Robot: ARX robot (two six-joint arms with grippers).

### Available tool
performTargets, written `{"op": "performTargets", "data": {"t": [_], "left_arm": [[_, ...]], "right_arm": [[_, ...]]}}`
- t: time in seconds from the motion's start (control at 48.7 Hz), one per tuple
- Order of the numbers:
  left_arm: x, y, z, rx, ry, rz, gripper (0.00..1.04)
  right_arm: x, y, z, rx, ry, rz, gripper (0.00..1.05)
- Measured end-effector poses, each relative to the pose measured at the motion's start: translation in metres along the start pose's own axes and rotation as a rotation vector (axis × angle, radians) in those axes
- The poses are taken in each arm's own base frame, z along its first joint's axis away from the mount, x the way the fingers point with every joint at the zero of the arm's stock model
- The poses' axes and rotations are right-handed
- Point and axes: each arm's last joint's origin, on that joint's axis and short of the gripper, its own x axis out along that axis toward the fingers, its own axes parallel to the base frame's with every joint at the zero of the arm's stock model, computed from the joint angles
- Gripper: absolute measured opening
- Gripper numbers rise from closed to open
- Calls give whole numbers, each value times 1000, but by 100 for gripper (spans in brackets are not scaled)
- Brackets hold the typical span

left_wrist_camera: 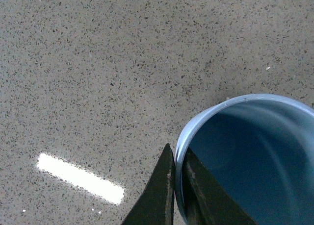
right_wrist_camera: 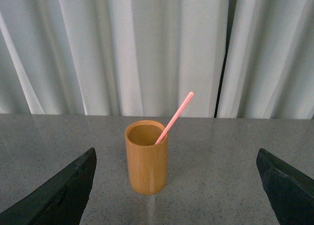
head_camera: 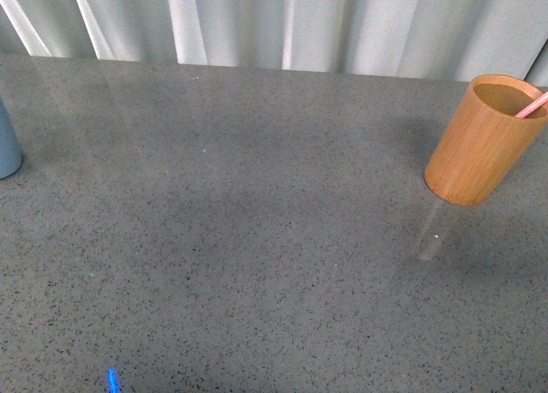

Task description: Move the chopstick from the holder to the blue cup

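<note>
Even, soft daylight; surface [head_camera: 257,239] shows faint reflections, one bright glare patch [left_wrist_camera: 80,178] in left wrist view; focus sharp.

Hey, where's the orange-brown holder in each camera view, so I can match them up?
Front view: the holder stands at the far right, in the upper half.
Left wrist view: not in it; the blue cup shows there instead.
Right wrist view: the holder stands at the centre.
Landmark shared by front and right wrist: the pink chopstick leaning out of it, white curtain behind.

Front view's edges cut off the blue cup [head_camera: 7,145] and chopstick [head_camera: 533,106]
</note>
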Motion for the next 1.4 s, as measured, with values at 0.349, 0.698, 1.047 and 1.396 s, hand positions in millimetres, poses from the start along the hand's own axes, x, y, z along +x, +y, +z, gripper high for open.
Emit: {"op": "performTargets", "data": {"t": [0.349, 0.698, 1.047, 1.396], "left_arm": [[-25, -22, -3, 57, 8, -61, 4], [-117, -82, -13, 159, -75, -255, 4], [-192, -194, -74, 309, -194, -500, 4], [-152, -228, -91, 351, -133, -447, 4]], "right_arm": [[0, 0, 0, 0, 0, 0, 95], [0, 0, 0, 0, 0, 0, 95], [0, 0, 0, 0, 0, 0, 95], [0, 0, 0, 0, 0, 0, 95]]}}
